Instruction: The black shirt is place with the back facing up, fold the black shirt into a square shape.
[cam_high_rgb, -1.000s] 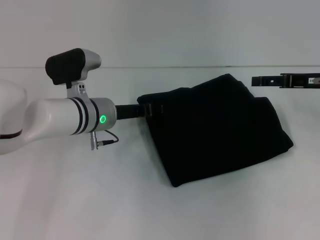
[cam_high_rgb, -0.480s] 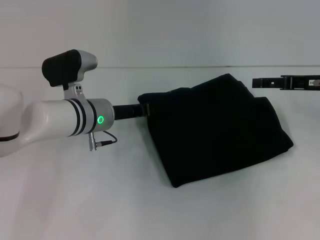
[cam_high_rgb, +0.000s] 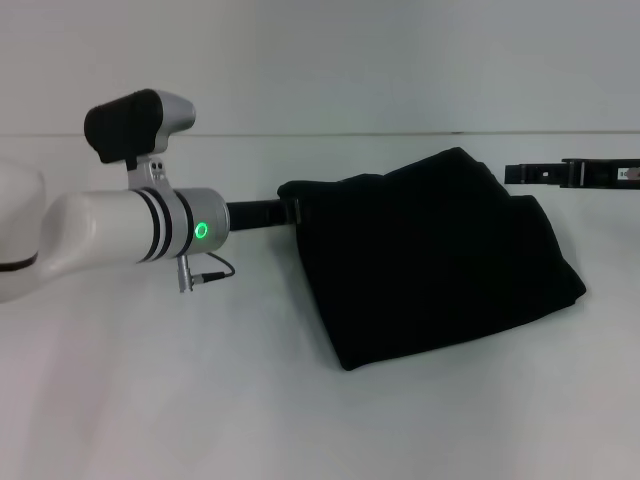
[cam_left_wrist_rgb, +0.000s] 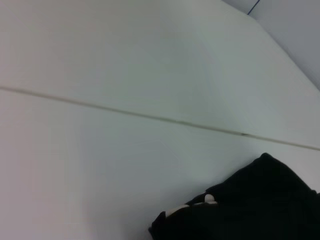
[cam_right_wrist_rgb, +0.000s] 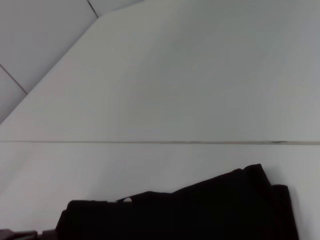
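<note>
The black shirt (cam_high_rgb: 440, 260) lies folded into a rough, slanted bundle on the white table, right of centre. It also shows low in the left wrist view (cam_left_wrist_rgb: 260, 205) and in the right wrist view (cam_right_wrist_rgb: 190, 215). My left gripper (cam_high_rgb: 292, 212) reaches in from the left and meets the bundle's upper left corner, where its black tip merges with the cloth. My right gripper (cam_high_rgb: 522, 173) hovers side-on past the bundle's upper right corner, apart from the cloth.
My left arm's white forearm (cam_high_rgb: 100, 235), with a green light, spans the table's left side. A seam (cam_high_rgb: 320, 134) runs across the white table (cam_high_rgb: 200, 400) top.
My left arm has risen a little, and the shirt's upper left corner sits slightly higher. The right gripper has drifted slightly to the front.
</note>
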